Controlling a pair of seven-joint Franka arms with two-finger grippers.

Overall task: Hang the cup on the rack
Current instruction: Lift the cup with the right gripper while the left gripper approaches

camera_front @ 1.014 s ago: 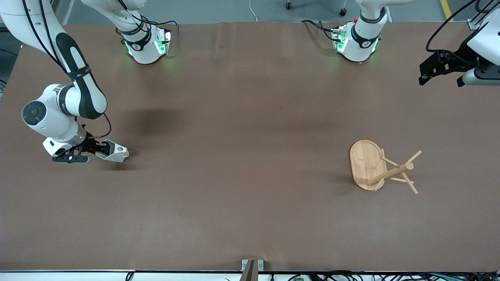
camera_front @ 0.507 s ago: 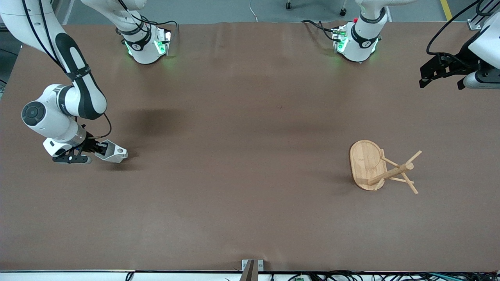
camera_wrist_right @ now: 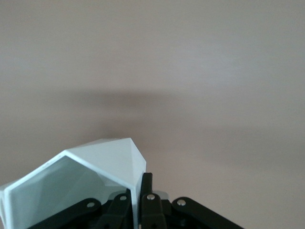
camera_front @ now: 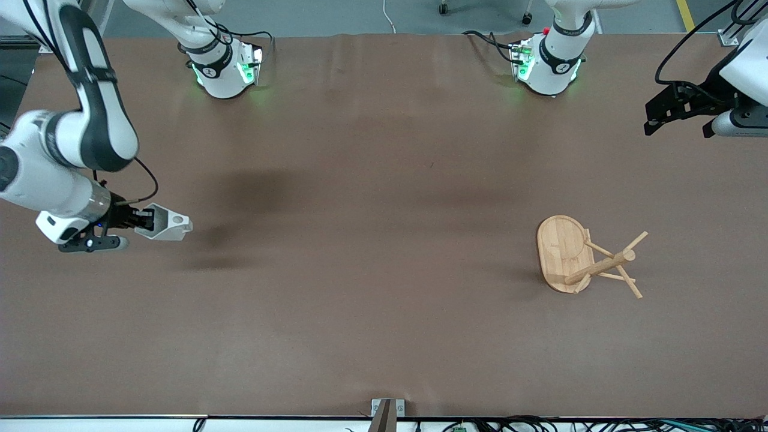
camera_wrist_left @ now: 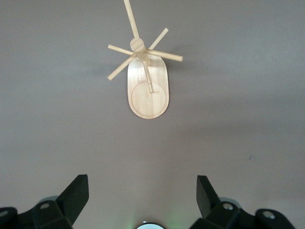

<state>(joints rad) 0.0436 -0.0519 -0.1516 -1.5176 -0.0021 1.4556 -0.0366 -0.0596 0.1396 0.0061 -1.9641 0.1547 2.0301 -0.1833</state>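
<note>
On my screens the right hand [camera_front: 139, 221] is clamped on the wall of the cup [camera_front: 163, 222] and holds it up off the brown surface [camera_front: 372, 240] at the right arm's end — its shadow falls on the surface beneath. The rack [camera_front: 585, 257] stands upright toward the left arm's end, well apart from the cup. The left hand [camera_front: 655, 117] waits in the air above that end — fingers [camera_wrist_left: 71, 195] spread wide, holding nothing.

Bare desk [camera_front: 372, 252] lies between the held cup [camera_front: 163, 223] and the rack [camera_front: 585, 259], whose pegs splay outward
</note>
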